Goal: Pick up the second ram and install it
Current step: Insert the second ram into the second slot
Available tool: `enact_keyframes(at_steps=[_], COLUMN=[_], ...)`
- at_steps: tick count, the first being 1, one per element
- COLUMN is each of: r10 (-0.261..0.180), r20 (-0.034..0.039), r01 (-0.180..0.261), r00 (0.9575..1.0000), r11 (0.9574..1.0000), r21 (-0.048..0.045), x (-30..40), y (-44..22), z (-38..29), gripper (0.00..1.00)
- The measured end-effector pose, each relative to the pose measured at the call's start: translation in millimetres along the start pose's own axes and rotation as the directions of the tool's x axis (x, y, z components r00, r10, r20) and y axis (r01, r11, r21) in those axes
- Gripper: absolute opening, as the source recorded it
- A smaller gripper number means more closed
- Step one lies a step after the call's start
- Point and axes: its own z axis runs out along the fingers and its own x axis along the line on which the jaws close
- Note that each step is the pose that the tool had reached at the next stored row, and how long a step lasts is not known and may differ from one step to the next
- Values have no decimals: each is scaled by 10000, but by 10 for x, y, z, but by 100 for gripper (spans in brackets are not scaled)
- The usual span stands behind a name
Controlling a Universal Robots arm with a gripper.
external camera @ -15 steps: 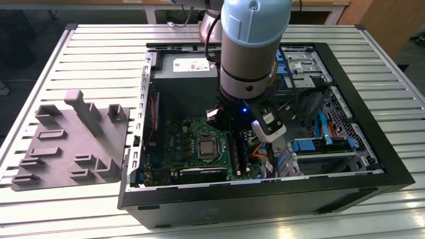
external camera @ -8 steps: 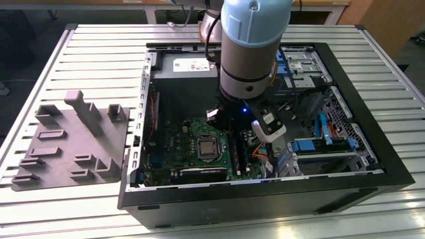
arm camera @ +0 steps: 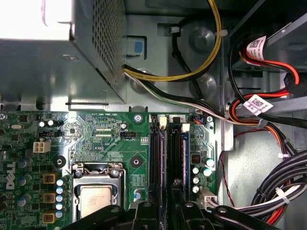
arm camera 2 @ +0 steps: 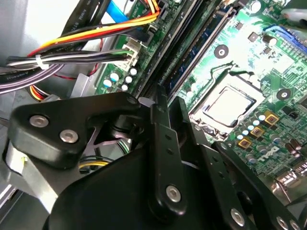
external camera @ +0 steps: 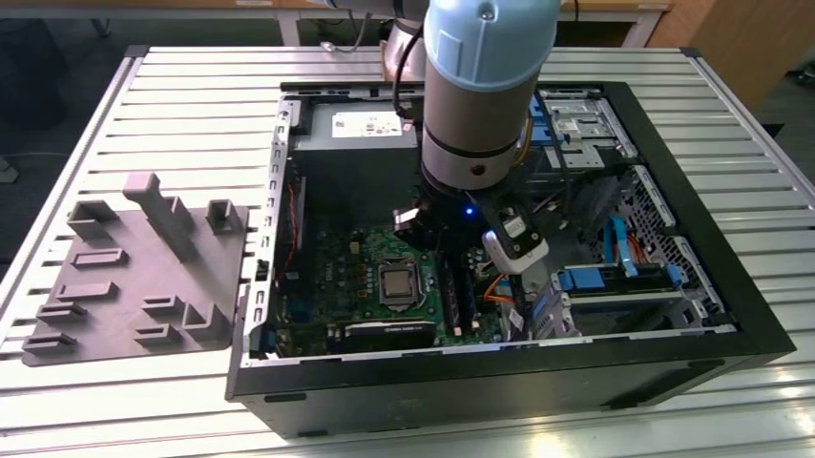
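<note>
My gripper is down inside the open computer case, low over the memory slots of the green motherboard. In both wrist views its black fingers stand close together, in line with a long dark stick seen edge-on. That stick, the second ram, runs along the slots beside the processor socket. The gripper is still slightly open around its middle. How deep the stick sits in its slot is hidden by the fingers.
A grey holder block lies on the slatted table at the exterior view's left. Bundled cables run close beside the slots. The power supply box and blue drive brackets crowd the case.
</note>
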Motion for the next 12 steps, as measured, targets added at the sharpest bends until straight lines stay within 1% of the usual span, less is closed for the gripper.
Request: enact_keyframes(at_steps=[2,4,6,12], r10=[0,0,1,0], r20=[0,0,0,0], r01=[0,0,-1,0], r00=[10000,10000,10000,10000], r11=[10000,10000,10000,10000], r21=[1,2,0,1], x=[0,-1,-3,-11], y=[0,1,4,15], z=[-1,-22,-65,-227], gripper=[25,25,25,25])
